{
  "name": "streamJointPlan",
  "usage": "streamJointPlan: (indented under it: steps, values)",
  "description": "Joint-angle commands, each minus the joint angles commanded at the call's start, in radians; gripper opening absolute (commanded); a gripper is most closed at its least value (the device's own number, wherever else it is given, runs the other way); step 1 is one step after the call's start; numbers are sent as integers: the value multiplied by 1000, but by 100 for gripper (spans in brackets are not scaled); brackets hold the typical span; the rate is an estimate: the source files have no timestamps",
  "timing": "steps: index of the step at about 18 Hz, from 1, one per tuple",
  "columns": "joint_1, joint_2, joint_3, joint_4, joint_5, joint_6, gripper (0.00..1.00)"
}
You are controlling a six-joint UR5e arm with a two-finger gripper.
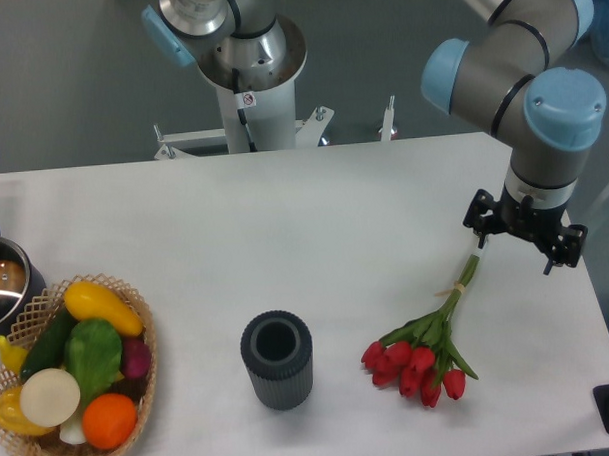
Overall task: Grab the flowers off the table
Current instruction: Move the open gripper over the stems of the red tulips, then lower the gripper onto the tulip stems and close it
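Flowers [421,356] lie flat on table [314,218] at about 4 o'clock, not yet lifted; gripper [505,243] sits over the stem ends, fingers wide open; grasp and lift remain.

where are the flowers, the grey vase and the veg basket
flowers [417,362], fixed camera, on the red tulip heads
grey vase [278,374], fixed camera, on its ribbed side wall
veg basket [146,344], fixed camera, on its woven right rim

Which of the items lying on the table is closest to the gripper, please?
The flowers: their stem ends reach the gripper; the vase and basket sit far left.
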Motion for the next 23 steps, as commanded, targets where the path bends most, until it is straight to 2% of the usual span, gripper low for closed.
streamJointPlan:
  steps: [5,7,9,11,12,15,17,20,23]
  values:
    - [-3,3,-9,2,-9,-2,100]
    - [-2,12,-67,17,-24,-9,100]
    - [11,21,-151,98,-105,-15,100]
    - [8,37,-254,251,-144,-43,100]
    - [5,38,-273,293,-143,-64,100]
    - [2,26,-262,298,-143,-72,100]
    - [-29,9,-264,299,-144,-98,100]
    - [-71,-43,-252,308,-140,-181,100]
    - [-75,-64,-236,314,-138,-184,100]
